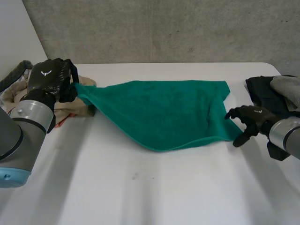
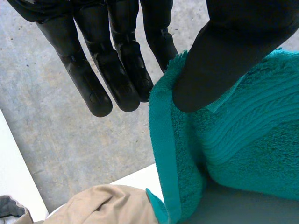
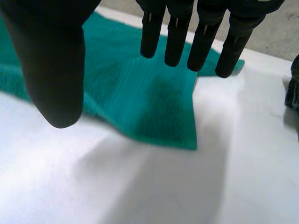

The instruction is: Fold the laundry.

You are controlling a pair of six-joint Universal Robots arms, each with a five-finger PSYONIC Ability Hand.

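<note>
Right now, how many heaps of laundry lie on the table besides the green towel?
2: a beige heap by the left hand, a dark heap at the right end of the table; each may hide pieces.

Near half of counter (image 1: 140,197) lay open, green towel (image 1: 164,112) spanned the middle, beige clothes pile (image 1: 80,110) blocked left edge, dark garments (image 1: 260,91) crowded right edge

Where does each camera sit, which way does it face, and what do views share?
Head view: between and behind the arms, looking down at white table and green towel; left arm, right arm, left hand, right hand.
Left wrist view: on left wrist, along the palm; fingers and thumb pinch the towel's edge.
Right wrist view: on right wrist, past open fingers toward a towel corner.
All share the green towel.
</note>
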